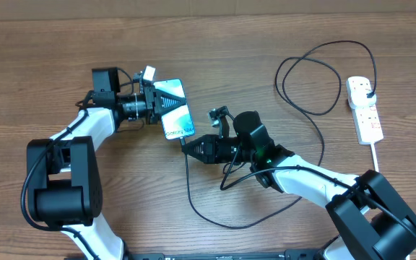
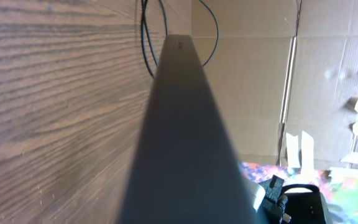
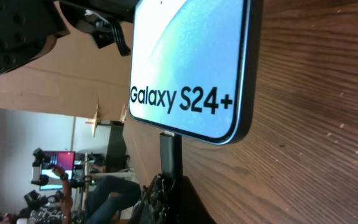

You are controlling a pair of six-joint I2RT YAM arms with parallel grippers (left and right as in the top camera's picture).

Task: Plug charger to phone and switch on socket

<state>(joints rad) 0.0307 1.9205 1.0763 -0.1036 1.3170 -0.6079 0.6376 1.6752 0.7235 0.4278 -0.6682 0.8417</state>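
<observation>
The phone [image 1: 175, 109] has a lit light blue screen and is held off the table by my left gripper [image 1: 152, 102], which is shut on its far end. In the left wrist view its dark edge [image 2: 185, 143] fills the middle. The right wrist view shows the screen [image 3: 191, 56] reading "Galaxy S24+". My right gripper [image 1: 188, 146] is shut on the charger's black connector [image 3: 170, 155], whose tip meets the phone's bottom edge. The black cable [image 1: 215, 213] loops across the table to a plug in the white socket [image 1: 365, 108] at the right.
The socket's thick white cord [image 1: 375, 155] runs toward the front edge. The cable makes a large loop [image 1: 309, 79] at the back right. Cardboard walls [image 2: 253, 93] stand around the table.
</observation>
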